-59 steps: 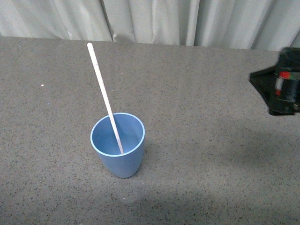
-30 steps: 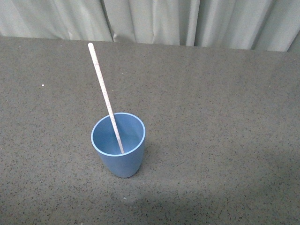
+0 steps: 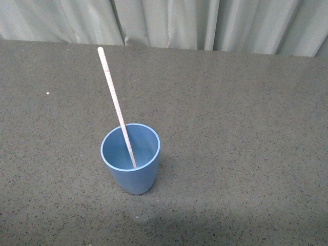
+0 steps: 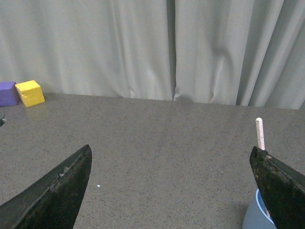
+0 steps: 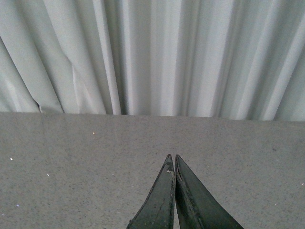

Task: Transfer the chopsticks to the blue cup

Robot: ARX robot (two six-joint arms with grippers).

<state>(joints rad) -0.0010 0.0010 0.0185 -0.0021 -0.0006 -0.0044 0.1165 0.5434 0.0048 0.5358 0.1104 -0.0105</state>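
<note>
The blue cup (image 3: 130, 159) stands upright on the grey table in the front view. The chopstick (image 3: 115, 101), thin and cream-white, stands in it and leans up toward the far left, its lower end inside the cup. Neither gripper shows in the front view. In the left wrist view my left gripper (image 4: 171, 157) is open and empty, its two dark fingers wide apart; the chopstick's top (image 4: 259, 132) and a sliver of the cup (image 4: 255, 218) show beside one finger. In the right wrist view my right gripper (image 5: 172, 157) is shut on nothing, over bare table.
A yellow block (image 4: 30, 92) and a purple block (image 4: 7, 93) sit by the curtain at the table's far edge in the left wrist view. Pale curtains (image 3: 169, 20) hang behind the table (image 3: 246, 143).
The right gripper, visible at the right edge of the front view one second ago, has left that view. The cup and chopstick have stayed put.
</note>
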